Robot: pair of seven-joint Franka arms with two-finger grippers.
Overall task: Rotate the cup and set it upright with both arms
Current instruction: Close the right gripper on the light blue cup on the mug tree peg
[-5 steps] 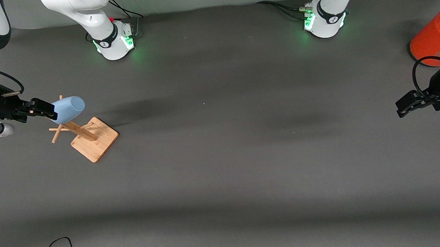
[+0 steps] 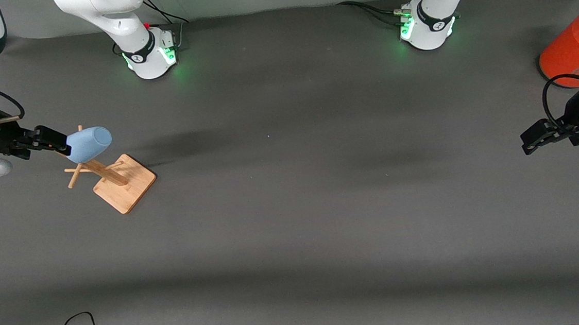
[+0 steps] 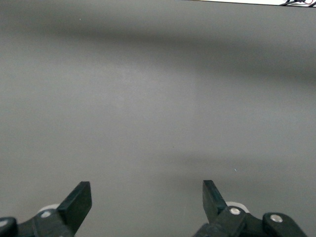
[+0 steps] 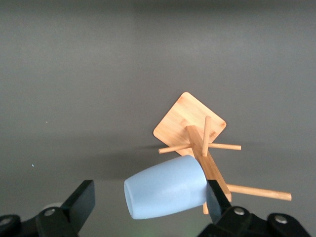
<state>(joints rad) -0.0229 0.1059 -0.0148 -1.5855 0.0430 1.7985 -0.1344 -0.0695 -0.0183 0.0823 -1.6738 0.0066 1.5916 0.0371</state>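
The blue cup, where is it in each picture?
Front view: the cup hangs tilted on the wooden rack, at the right arm's end of the table.
Left wrist view: not in it.
Right wrist view: the cup sits between the right gripper's fingers.
Shared landmark: the wooden rack.

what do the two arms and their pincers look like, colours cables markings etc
Both arms are glossy white with rounded segments, a dark band bearing a small white logo near each green-lit base, and black cables at the bases. The right pincer and left pincer are black, with flat angular fingers and silver screws. A black cable loops over the left wrist.
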